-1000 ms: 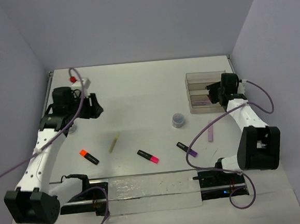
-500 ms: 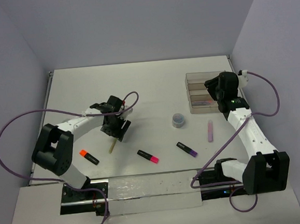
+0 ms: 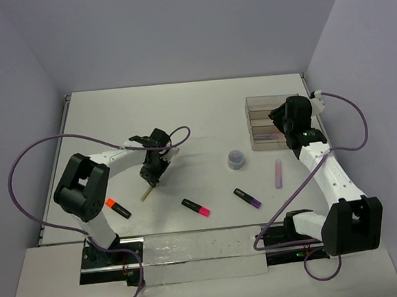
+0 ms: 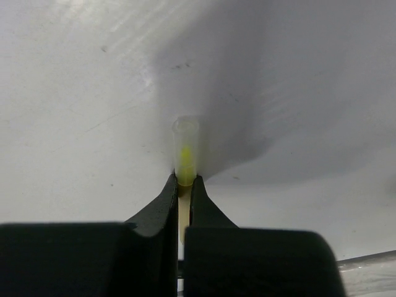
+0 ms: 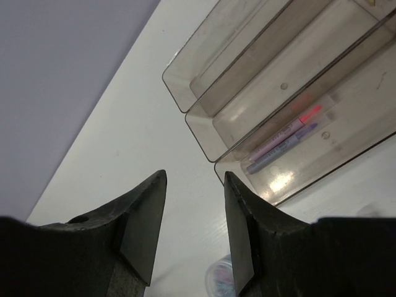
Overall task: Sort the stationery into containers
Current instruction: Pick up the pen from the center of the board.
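Observation:
My left gripper [image 3: 151,178] is down on the table left of centre, shut on a thin beige stick [image 3: 147,192]. In the left wrist view the stick's yellow tip and clear cap [image 4: 186,143] poke out past the closed gripper [image 4: 184,180]. My right gripper [image 3: 279,119] hovers open and empty at the clear three-compartment tray [image 3: 261,109], with the tray [image 5: 260,93] just ahead of the gripper [image 5: 195,179]. Two pens [image 5: 281,139] lie in the tray's nearest compartment. On the table lie orange-capped [image 3: 118,208], pink-capped [image 3: 196,206] and purple-capped [image 3: 247,197] highlighters and a lilac marker [image 3: 278,173].
A small round grey-blue piece [image 3: 236,159] stands left of the tray's near end, also seen as the round piece [image 5: 219,278] under my right fingers. A clear strip [image 3: 192,249] runs between the arm bases. Purple cables loop from both arms.
My left arm came down to the beige stick and its jaws closed on it. My right gripper shifted slightly at the tray and stayed open.

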You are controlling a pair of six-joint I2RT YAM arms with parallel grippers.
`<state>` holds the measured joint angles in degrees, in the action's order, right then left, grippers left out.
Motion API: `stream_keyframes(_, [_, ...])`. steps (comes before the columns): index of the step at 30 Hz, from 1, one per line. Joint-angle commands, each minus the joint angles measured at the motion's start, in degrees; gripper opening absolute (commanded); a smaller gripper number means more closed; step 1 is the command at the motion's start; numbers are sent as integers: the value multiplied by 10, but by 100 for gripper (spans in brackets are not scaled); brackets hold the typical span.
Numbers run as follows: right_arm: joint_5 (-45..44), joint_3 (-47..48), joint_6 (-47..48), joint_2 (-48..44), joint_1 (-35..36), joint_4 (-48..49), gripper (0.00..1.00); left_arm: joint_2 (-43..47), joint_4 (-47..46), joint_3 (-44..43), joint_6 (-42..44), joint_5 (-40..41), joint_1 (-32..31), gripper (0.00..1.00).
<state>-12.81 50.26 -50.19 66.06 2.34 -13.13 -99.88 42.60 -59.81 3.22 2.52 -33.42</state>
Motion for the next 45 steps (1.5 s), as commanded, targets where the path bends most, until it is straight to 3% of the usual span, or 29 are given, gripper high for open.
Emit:
stream_keyframes(1, [1,13,57,-6,15,42,50,-9,-10,-26,-9,-15,38,0])
stream_keyframes(7, [78,48,188,-7,62,55,49,140,-96,-50,-61,-148,139,0])
stream_keyframes(11, [279,58,252,-18,108,114,48,245,-158,-71,-93,-198,199,0])
stream_keyframes(16, [406,107,345,4,221,148,48,336,-176,-84,-167,-285,243,0])
stream_keyframes(23, [570,210,309,128,383,244,52,366,-144,-102,-275,-367,247,0])
stream_keyframes(31, [534,312,248,253,465,282,52,369,-129,-139,-306,-383,246,0])
stream_keyframes(39, [437,321,239,254,475,261,50,378,-139,-120,-308,-390,246,0])
stream_keyframes(45, [390,336,271,245,475,184,50,373,-134,-133,-286,-366,246,0])
